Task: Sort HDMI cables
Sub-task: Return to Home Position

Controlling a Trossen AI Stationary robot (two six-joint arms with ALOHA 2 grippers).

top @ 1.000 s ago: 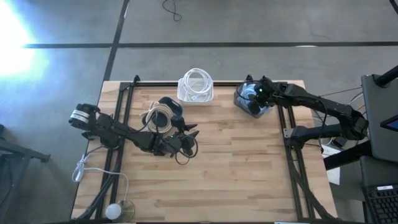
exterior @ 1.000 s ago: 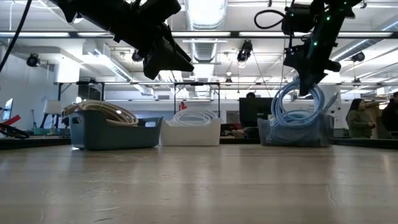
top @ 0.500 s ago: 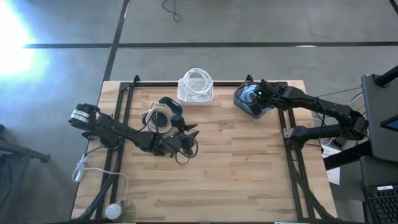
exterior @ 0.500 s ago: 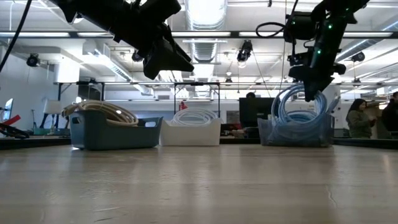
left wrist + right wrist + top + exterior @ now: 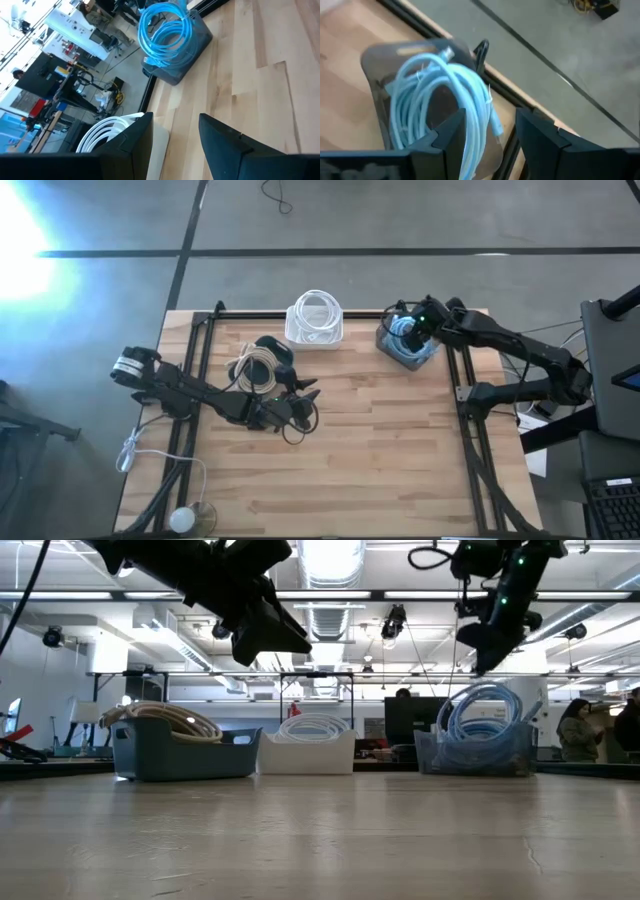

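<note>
Light blue HDMI cables (image 5: 433,95) lie coiled in a grey bin (image 5: 404,352) at the table's far right; in the low view the coils (image 5: 484,718) stand on edge above the bin's rim. My right gripper (image 5: 490,117) hovers open just above them (image 5: 480,662), touching nothing. White coils (image 5: 316,315) fill a white bin (image 5: 315,751) at the far middle. Tan coils (image 5: 255,367) rest in a dark bin (image 5: 180,756) left of it. My left gripper (image 5: 305,393) hangs open and empty over the table's middle, beside the dark bin.
A loose white cord with a round puck end (image 5: 181,519) lies at the table's near left corner. Black rails (image 5: 466,415) run along the table's left and right sides. Bare wood (image 5: 380,460) spreads across the near half. A person (image 5: 578,730) shows in the room behind.
My right gripper has let go of the light blue coil, which has sunk a little and now rests in the grey bin. The gripper dipped briefly toward the bin, then rose clear of the coil. My left arm has kept still.
</note>
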